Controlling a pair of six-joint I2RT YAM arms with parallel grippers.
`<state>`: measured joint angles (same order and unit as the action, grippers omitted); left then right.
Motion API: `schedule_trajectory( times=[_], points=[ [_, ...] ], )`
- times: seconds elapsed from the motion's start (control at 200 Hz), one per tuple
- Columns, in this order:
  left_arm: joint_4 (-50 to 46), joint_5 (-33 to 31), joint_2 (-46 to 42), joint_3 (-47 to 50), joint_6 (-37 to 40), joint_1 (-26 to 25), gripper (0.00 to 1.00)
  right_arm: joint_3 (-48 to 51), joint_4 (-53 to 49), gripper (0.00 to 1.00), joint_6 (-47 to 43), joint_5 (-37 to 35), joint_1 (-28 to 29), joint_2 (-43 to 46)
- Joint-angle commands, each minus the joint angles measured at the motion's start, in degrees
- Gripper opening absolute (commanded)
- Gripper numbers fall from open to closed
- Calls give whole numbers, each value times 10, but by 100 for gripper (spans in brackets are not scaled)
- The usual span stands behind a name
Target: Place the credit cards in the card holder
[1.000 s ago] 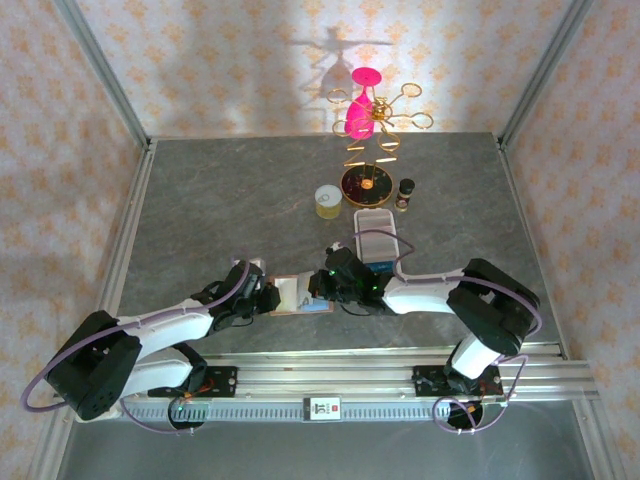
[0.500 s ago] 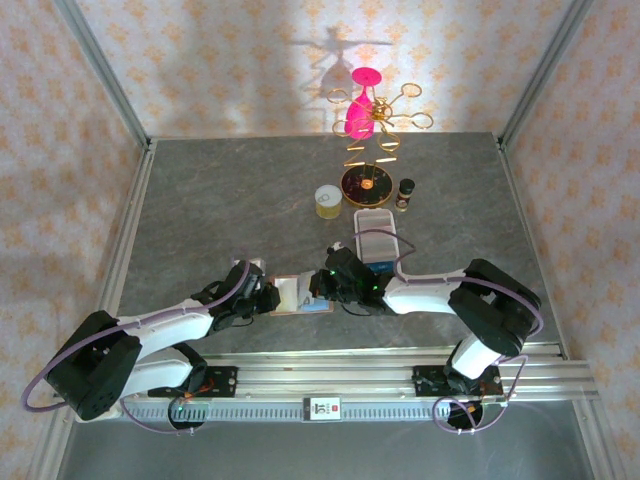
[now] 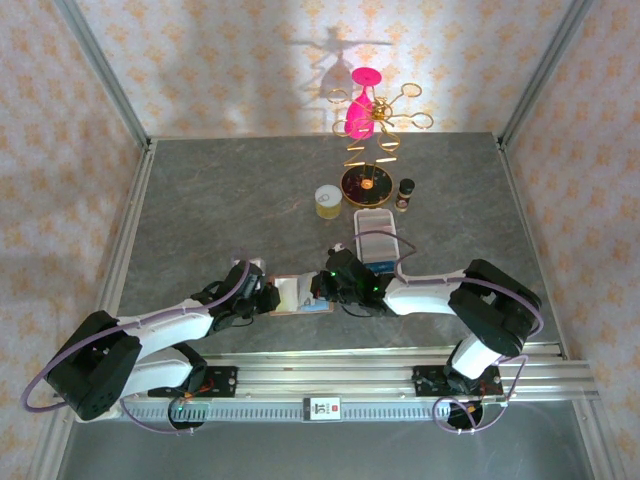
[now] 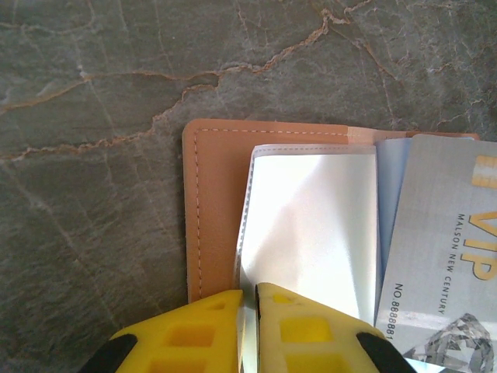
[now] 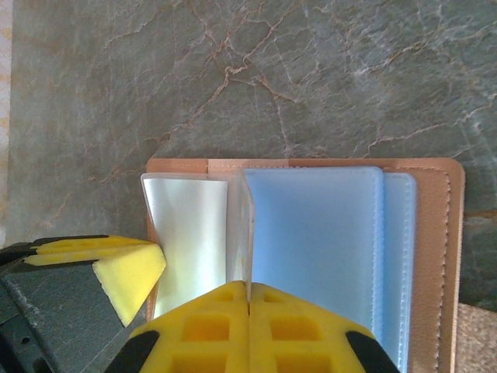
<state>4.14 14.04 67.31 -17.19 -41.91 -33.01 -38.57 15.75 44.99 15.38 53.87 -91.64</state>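
Note:
The tan card holder [image 3: 287, 297] lies open on the stone table between both arms. Its clear and bluish sleeves fan out over the leather [image 4: 213, 202]. My left gripper [image 4: 249, 299] is slightly open at the near edge of a clear sleeve. A silver VIP credit card [image 4: 443, 249] stands tilted over the bluish sleeves. My right gripper [image 5: 248, 291] is shut on this card [image 5: 247, 233], which I see edge-on at the fold of the holder [image 5: 435, 233]. The left gripper's yellow finger [image 5: 132, 272] shows at the holder's left end.
A long white tray [image 3: 378, 232] lies just behind the right gripper. Farther back stand a yellow roll [image 3: 328, 201], a small dark bottle [image 3: 405, 193] and a gold stand with a pink glass [image 3: 365, 150]. The metal rail [image 3: 330, 375] runs along the near edge.

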Motion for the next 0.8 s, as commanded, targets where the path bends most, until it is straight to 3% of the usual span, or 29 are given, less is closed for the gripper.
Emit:
schedule_trajectory(
  times=[0.0,0.611,0.796],
  points=[
    [-12,-16,6,15,7,-6,14,8,-26,0,-8,-19,4,11],
    [-5,-11,5,20,3,-7,14,-2,31,0,16,30,16,-33],
    [-7,-13,2,21,4,-7,14,-2,28,0,20,0,17,-30]
  ],
)
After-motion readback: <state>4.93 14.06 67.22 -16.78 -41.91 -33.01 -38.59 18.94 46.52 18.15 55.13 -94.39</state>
